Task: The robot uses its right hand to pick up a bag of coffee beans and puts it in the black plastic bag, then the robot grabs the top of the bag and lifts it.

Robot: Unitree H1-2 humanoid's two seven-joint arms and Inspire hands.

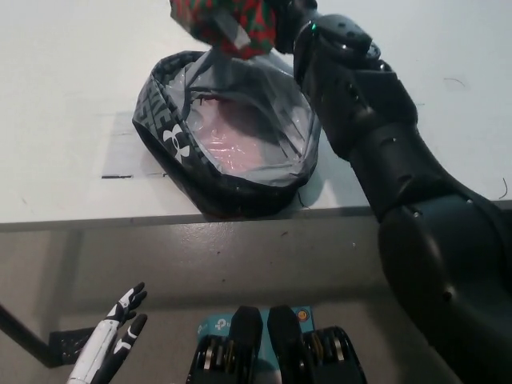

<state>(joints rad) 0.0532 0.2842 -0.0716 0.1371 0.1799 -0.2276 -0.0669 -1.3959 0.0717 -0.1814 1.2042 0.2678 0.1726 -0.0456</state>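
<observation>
The black right arm (pixel 400 168) comes in from the lower right and reaches diagonally up and left across the frame, its wrist near the top edge. The right hand (pixel 282 18) sits at the very top, mostly cut off by the frame edge, closed on a red and green patterned bag (pixel 228 20) held aloft. The white left hand (pixel 112 336) hangs low at the lower left, fingers extended and slightly apart, holding nothing
</observation>
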